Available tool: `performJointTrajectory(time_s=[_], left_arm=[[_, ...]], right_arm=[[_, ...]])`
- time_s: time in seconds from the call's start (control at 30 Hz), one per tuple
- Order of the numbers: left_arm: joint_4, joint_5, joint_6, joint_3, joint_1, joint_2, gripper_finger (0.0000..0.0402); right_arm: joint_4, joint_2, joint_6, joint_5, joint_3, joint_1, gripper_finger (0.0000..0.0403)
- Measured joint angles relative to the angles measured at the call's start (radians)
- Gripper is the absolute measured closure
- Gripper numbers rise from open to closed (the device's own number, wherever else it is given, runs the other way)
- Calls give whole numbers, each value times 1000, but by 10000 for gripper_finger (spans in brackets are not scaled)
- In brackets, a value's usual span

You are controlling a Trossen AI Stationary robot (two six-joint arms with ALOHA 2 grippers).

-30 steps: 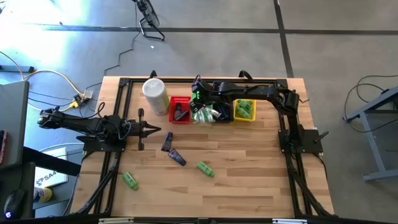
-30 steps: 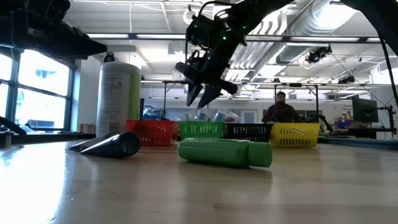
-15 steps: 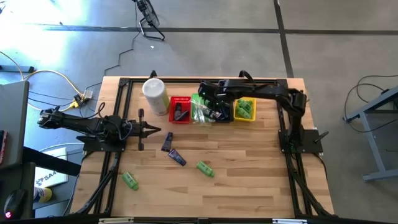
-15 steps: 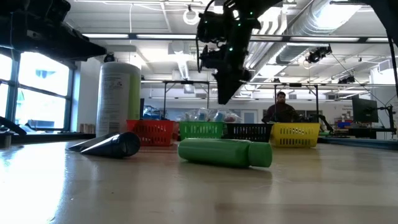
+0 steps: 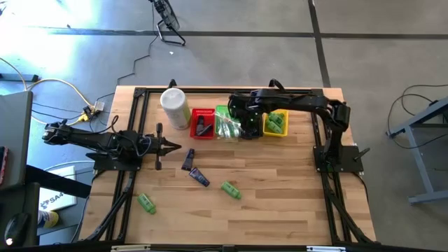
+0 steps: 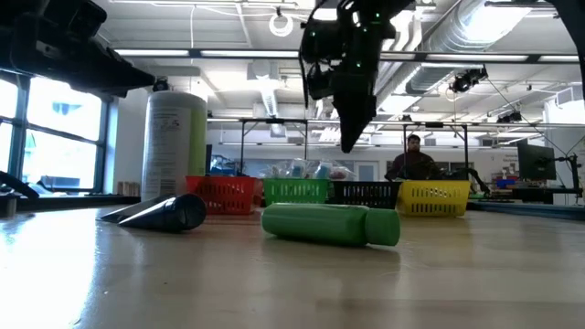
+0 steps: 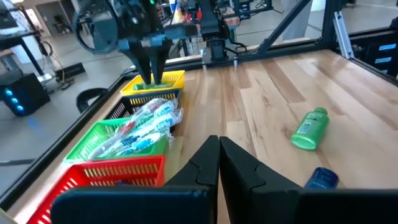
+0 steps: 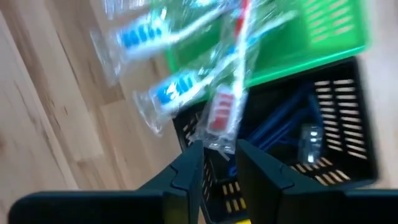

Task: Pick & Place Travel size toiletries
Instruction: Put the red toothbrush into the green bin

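The toiletries are spread out. Two green bottles point(image 5: 229, 189) point(image 5: 146, 203) and two dark tubes point(image 5: 187, 159) point(image 5: 199, 177) lie on their sides on the table. Clear-wrapped sticks point(image 8: 186, 81) are heaped in the green basket point(image 5: 224, 112), some hanging over its rim. Blue pieces point(image 8: 280, 118) lie in the black basket point(image 8: 348, 124). My right gripper point(image 8: 219, 155) points down above the green and black baskets, open by a narrow gap with nothing between its fingers. My left gripper point(image 7: 217, 152) is shut and level at the table's left.
Red point(image 5: 203, 122), green, black and yellow point(image 5: 275, 122) baskets stand in a row at the far middle. A tall white canister point(image 5: 175, 106) stands left of them. Green bottles lie in the yellow basket. Bare wood lies near the front edge.
My right gripper has moved toward the table's right edge, from over the green basket to the black one, and has risen a little. It has rolled and tipped to point more steeply down, and its fingers have drawn closer together.
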Motion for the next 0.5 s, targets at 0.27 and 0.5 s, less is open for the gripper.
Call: performJointTrajectory(time_s=[0.27,0.5], left_arm=[[0,16,-20,0,0,0,394],[0,16,-20,0,0,0,394]], right_arm=[[72,2,-37,-65,-98,-36,318],[111,3,-67,-124,-109,-45,318]])
